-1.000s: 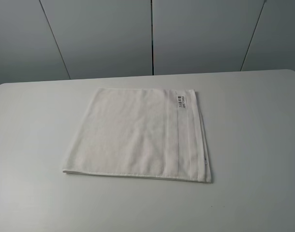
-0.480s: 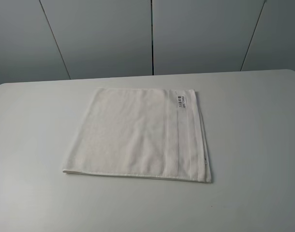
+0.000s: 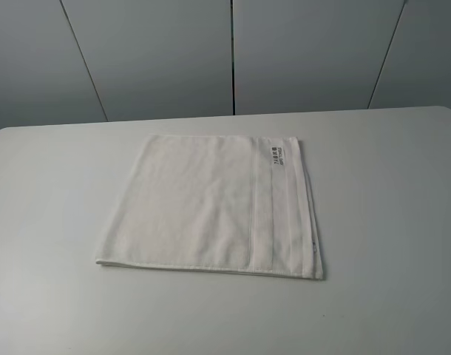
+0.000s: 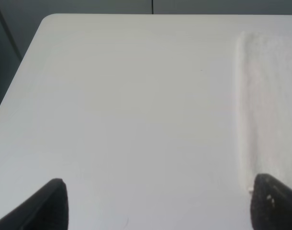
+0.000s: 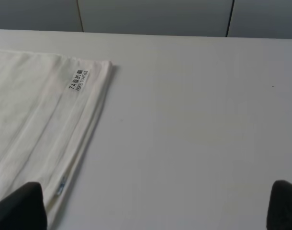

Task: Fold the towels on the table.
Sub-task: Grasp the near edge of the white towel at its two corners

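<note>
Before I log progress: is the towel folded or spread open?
Folded at least once, it seems: the towel lies flat on the table, stacked layers showing along its labelled edge.

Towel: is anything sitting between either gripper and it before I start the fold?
Nothing visible. The towel lies flat on the table with only bare tabletop around it. The left gripper and the right gripper, both open, each face one of its side edges with no object between.

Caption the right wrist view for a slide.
Open right gripper above the table, at the white towel, near its labelled edge.
</note>
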Controlling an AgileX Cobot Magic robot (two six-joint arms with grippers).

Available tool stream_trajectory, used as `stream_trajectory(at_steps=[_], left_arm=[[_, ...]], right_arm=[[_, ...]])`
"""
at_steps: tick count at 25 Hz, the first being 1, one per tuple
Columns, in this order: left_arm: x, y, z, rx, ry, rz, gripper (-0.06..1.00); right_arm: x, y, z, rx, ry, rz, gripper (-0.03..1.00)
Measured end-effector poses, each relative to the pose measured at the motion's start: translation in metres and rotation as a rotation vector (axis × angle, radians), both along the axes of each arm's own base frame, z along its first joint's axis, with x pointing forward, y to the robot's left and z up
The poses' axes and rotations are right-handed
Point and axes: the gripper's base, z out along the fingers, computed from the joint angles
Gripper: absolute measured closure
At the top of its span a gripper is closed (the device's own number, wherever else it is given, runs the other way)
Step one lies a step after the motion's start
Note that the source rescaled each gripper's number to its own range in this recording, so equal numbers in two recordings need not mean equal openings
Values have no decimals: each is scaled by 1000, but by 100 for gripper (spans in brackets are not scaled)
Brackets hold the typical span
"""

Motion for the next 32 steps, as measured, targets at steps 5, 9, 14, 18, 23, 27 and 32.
stream_trajectory(at_steps=[5,9,14,18,23,27,32], left_arm=[[0,0,0,-2,0,1,-3],[0,0,0,-3,0,2,-3],[0,0,0,-5,-1,3,-3],[4,0,8,6,48,-6,-3],[29,3,40,91,147,-66,-3],[66,6,66,177,231,-145,-3],[126,8,79,249,371,-296,-3]], right_arm=[[0,1,0,15,0,10,-3],[0,1,0,15,0,10,-3],[0,1,0,34,2,0,-3],[-2,0,2,-66,27,38,-3],[16,-5,32,-165,70,32,-3],[53,-2,47,-206,177,99,-3],[105,7,49,-272,348,247,-3]])
